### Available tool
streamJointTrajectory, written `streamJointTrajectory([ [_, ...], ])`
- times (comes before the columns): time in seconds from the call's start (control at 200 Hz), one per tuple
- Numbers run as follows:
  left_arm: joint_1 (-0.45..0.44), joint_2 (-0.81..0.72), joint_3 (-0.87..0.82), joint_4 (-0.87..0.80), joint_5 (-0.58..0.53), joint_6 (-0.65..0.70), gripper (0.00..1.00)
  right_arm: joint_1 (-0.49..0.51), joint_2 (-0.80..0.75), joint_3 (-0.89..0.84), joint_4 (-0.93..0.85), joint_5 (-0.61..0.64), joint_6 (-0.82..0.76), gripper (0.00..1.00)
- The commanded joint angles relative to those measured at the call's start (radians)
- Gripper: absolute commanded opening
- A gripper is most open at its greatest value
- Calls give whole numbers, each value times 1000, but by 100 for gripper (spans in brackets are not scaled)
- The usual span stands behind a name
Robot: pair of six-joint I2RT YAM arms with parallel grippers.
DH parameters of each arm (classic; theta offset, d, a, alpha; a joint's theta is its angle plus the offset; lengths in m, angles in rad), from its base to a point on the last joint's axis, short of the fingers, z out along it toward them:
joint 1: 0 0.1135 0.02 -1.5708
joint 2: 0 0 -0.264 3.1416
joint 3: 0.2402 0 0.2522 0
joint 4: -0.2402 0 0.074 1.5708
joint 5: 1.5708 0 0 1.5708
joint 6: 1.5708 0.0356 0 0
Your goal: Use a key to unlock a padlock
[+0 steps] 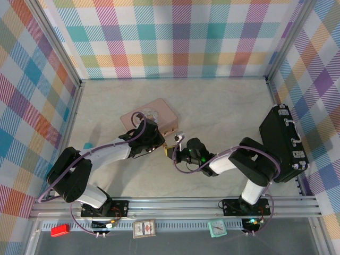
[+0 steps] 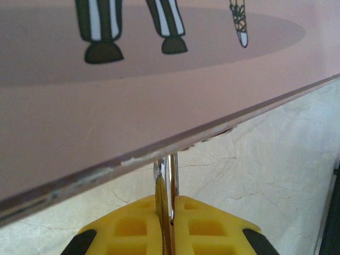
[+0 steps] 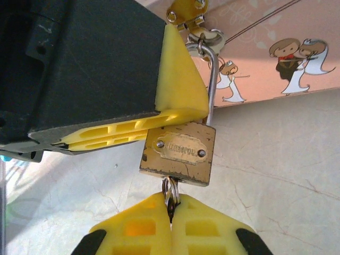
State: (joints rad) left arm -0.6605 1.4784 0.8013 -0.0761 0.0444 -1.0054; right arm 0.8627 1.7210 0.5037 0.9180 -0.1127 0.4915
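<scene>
Pink illustrated tin box point(image 1: 155, 112) at centre, black case point(image 1: 283, 142) at right edge, teal clock point(image 1: 217, 228) and red block point(image 1: 60, 230) along front rail point(image 1: 175, 204)

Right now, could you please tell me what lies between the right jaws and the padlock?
The key, seen in the right wrist view: pinched in the shut right jaws, it reaches up into the padlock's underside.

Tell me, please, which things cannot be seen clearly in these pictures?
Right wrist view: the blade of the key, hidden by the padlock and the right gripper.
Right wrist view: the word on the padlock, blurred.
Left wrist view: the padlock's body, hidden behind the left gripper.
Top view: whether the padlock is open, too small and crowded by both grippers.
</scene>
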Motion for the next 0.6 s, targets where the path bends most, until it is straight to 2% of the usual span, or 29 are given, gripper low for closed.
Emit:
streamJointTrajectory([
  [0.0,-13,-13,-4,12,41,37,3,-21,20,22,5,-23,43,0],
  [0.105,-11,9,-4,37,68,39,10,-21,20,19,3,-18,48,0],
  [0.36,-2,24,-14,58,81,35,36,-20,22,24,-27,-30,48,0],
  [0.595,17,19,-36,70,74,28,43,-20,29,25,-24,-35,55,0],
])
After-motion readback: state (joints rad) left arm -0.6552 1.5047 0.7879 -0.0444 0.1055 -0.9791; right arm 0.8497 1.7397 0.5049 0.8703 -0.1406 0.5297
